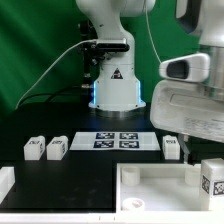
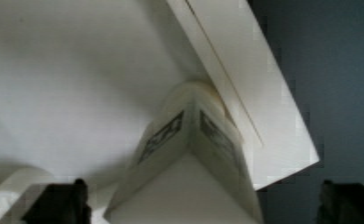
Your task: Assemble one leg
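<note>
In the wrist view a leg (image 2: 188, 150), a stubby white piece with black-and-white tags, stands on the large white tabletop (image 2: 72, 90) close to its raised rim. My gripper (image 2: 200, 206) is open and straddles it. One dark finger (image 2: 54, 202) is close beside the leg and the other finger (image 2: 348, 202) stands well apart from it. In the exterior view this leg (image 1: 213, 180) is at the right, under the arm's white hand (image 1: 190, 105). The fingertips are hidden there.
Two more legs (image 1: 33, 148) (image 1: 57, 148) lie at the exterior view's left and another leg (image 1: 172, 146) lies beside the marker board (image 1: 120, 140). The tabletop (image 1: 150, 178) is at the front right. A white piece (image 1: 5, 183) lies at the front left. The robot base (image 1: 112, 85) is behind.
</note>
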### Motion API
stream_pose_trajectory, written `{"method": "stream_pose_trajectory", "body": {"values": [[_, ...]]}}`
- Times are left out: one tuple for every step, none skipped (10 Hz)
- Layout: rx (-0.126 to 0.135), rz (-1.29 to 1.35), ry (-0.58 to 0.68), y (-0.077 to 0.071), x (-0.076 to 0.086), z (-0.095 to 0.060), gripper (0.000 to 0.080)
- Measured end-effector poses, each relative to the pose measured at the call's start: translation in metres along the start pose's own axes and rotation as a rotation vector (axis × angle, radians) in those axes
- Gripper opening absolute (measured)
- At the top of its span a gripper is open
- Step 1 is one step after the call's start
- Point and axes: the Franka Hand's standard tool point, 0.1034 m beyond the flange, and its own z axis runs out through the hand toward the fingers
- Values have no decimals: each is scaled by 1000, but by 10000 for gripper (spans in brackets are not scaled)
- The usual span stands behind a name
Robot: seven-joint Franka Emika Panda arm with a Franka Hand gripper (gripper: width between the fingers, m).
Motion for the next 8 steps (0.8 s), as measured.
{"method": "stream_pose_trajectory", "body": {"values": [[-3,-115,2,3,2,1,649],[-9,-206,4,5,3,1,649],[-18,-297,6,7,4,1,649],[-30,-460,8,11,7,1,649],[-35,-584,7,15,11,2,649],[-35,-559,8,17,13,1,649],[-35,-491,9,17,12,2,528],[-36,-491,9,17,12,2,528]]}}
